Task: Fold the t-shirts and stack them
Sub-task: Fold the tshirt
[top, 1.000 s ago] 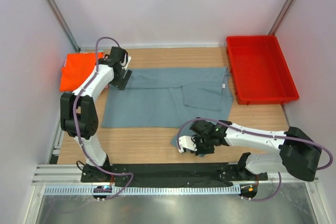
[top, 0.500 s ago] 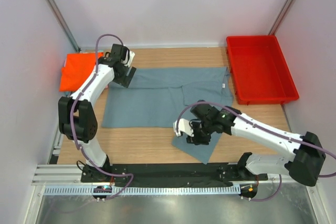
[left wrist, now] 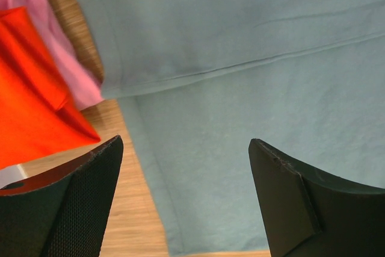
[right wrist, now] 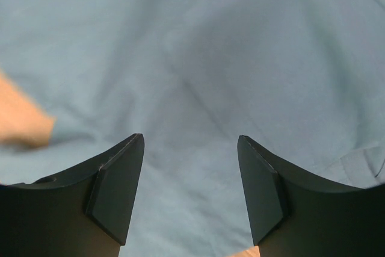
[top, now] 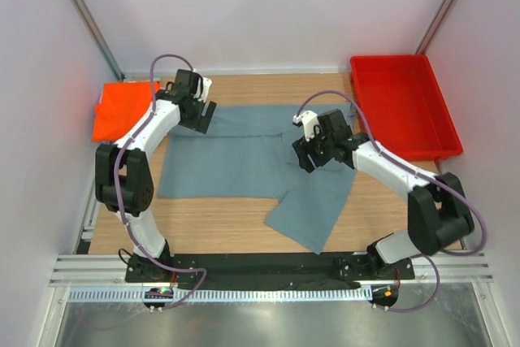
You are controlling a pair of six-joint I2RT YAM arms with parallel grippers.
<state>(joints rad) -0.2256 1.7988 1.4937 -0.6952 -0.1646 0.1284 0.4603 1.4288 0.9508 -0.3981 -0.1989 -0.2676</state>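
Observation:
The grey-blue t-shirt [top: 236,156] lies spread across the middle of the table, one corner of it reaching toward the front edge [top: 313,217]. An orange t-shirt [top: 122,110] lies at the far left, and in the left wrist view a pink t-shirt [left wrist: 57,49] shows under the orange one [left wrist: 30,106]. My left gripper [top: 205,118] hangs open over the grey-blue shirt's back left corner [left wrist: 252,58], with nothing between the fingers [left wrist: 185,142]. My right gripper [top: 303,156] stands open just above the shirt's right half [right wrist: 198,58], its jaws empty [right wrist: 190,138].
A red plastic bin [top: 402,107] stands at the back right, close to the right arm. Bare wooden table [top: 211,221] shows in front of the shirt and between the shirt and the orange one [left wrist: 135,209]. Walls close in on both sides.
My right gripper has opened, let go of the shirt's corner near the front edge, and moved back over the shirt's right half. The corner stays on the table. The left gripper shifted slightly right.

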